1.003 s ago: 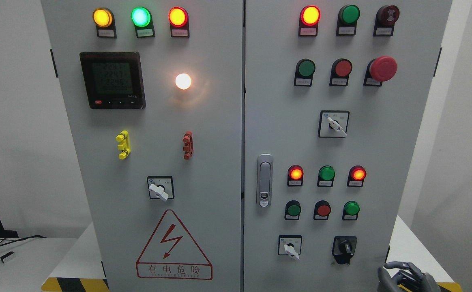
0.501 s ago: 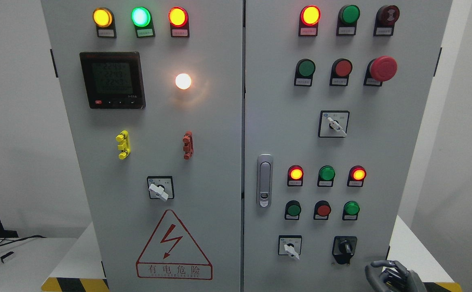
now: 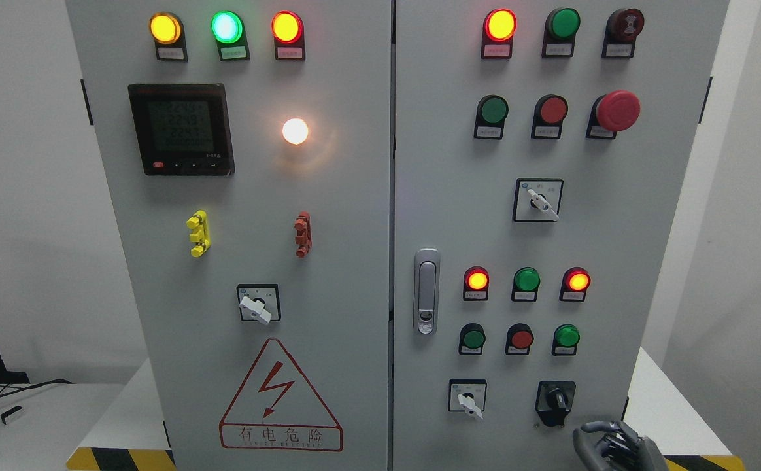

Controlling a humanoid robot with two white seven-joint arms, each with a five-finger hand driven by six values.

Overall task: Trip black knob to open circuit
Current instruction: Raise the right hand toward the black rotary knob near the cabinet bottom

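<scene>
The black knob (image 3: pixel 556 399) sits on a black plate at the lower right of the grey cabinet's right door (image 3: pixel 459 216), its handle pointing roughly upward. My right hand (image 3: pixel 609 445) shows only at the bottom edge, just below and to the right of the knob, not touching it. Its grey fingers (image 3: pixel 593 428) are curled loosely and hold nothing. The left hand is not in the picture.
A white selector switch (image 3: pixel 467 399) sits left of the black knob, another (image 3: pixel 537 200) higher up, a third (image 3: pixel 257 305) on the left door. Indicator lamps, push buttons, a red mushroom button (image 3: pixel 618 110) and a door latch (image 3: pixel 426 291) fill the panels. A white table (image 3: pixel 668 405) stands beside the cabinet.
My right hand has moved left along the bottom edge, closer to the spot under the black knob. The knob has not turned.
</scene>
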